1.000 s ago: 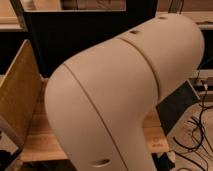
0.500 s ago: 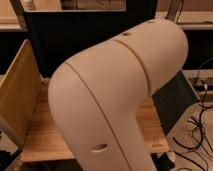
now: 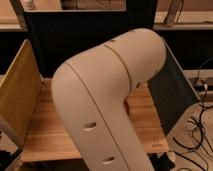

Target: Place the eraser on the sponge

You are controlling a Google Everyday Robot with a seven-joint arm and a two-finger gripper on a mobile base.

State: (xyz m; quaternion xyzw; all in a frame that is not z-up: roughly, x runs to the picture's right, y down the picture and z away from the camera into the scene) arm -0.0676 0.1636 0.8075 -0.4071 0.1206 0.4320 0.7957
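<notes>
Arm: bent cream elbow fills the middle, above wooden table | end effector: out of sight, state cannot be told | eraser, sponge: hidden, place cannot be told | tan panel left of arm, dark panel right

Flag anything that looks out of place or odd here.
The odd thing is the robot's arm: its pale elbow fills the middle of the view and hides most of the wooden table. The eraser, the sponge and the hand are not in view. Nothing visible looks spilled or damaged.
</notes>
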